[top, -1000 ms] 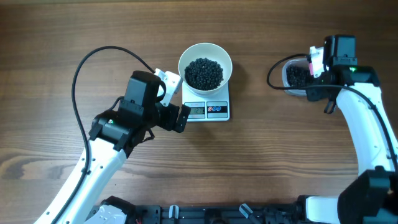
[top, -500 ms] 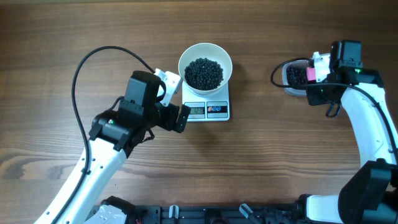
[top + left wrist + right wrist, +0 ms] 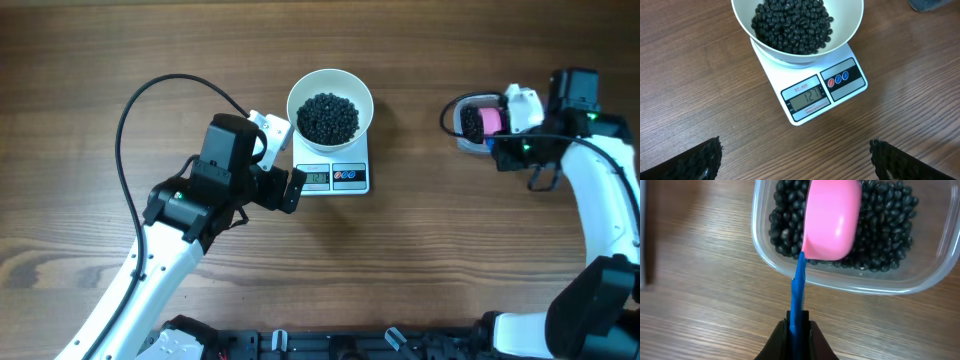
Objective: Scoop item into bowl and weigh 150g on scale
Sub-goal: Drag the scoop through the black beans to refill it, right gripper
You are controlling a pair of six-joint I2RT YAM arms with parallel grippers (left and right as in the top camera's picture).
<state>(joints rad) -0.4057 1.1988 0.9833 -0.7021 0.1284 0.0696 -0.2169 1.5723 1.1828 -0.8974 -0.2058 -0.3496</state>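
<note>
The white bowl [image 3: 330, 104] stands on the scale [image 3: 335, 178] with a heap of the black item [image 3: 328, 117] in it. In the left wrist view the bowl [image 3: 790, 55] and its beads [image 3: 792, 25] are at the top, and the scale [image 3: 826, 97] shows 127. My left gripper [image 3: 285, 160] hovers left of the scale, open and empty [image 3: 796, 157]. My right gripper [image 3: 798, 322] is shut on the blue handle of a pink scoop [image 3: 832, 220]. The scoop's rounded back faces the camera, over the beads [image 3: 885, 230] in the clear tub [image 3: 840, 282].
The clear tub [image 3: 462, 135] sits at the right, well apart from the scale, with the scoop [image 3: 488, 121] and right gripper [image 3: 520, 122] over it. A black cable [image 3: 150, 95] loops behind the left arm. Bare wooden table lies between scale and tub.
My right wrist has swung rightwards off the tub, and the pink scoop now shows over the beads. The left arm, bowl and scale have not moved.
</note>
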